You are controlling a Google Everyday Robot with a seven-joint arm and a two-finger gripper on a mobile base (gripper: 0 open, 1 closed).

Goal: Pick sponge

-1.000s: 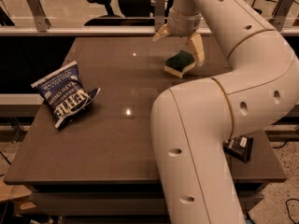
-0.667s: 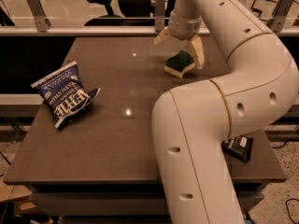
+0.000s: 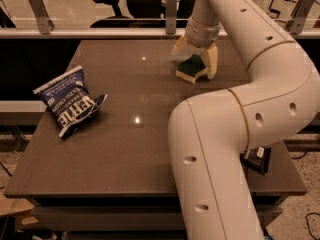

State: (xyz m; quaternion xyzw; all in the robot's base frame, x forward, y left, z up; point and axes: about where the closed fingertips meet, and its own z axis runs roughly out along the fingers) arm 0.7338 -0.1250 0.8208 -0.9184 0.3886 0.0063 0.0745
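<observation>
The sponge, dark green on top with a pale yellow base, lies on the far part of the brown table. My gripper reaches down over it from the white arm. Its two tan fingers stand apart, one on each side of the sponge, and the jaws are open. The sponge rests on the table between them.
A blue chip bag lies at the table's left side. A small black object sits at the right edge behind the arm. A metal rail and office chairs stand beyond the far edge. My arm's large links cover the right half of the table.
The gripper has come down slightly around the sponge. The sponge and the chip bag have not moved.
</observation>
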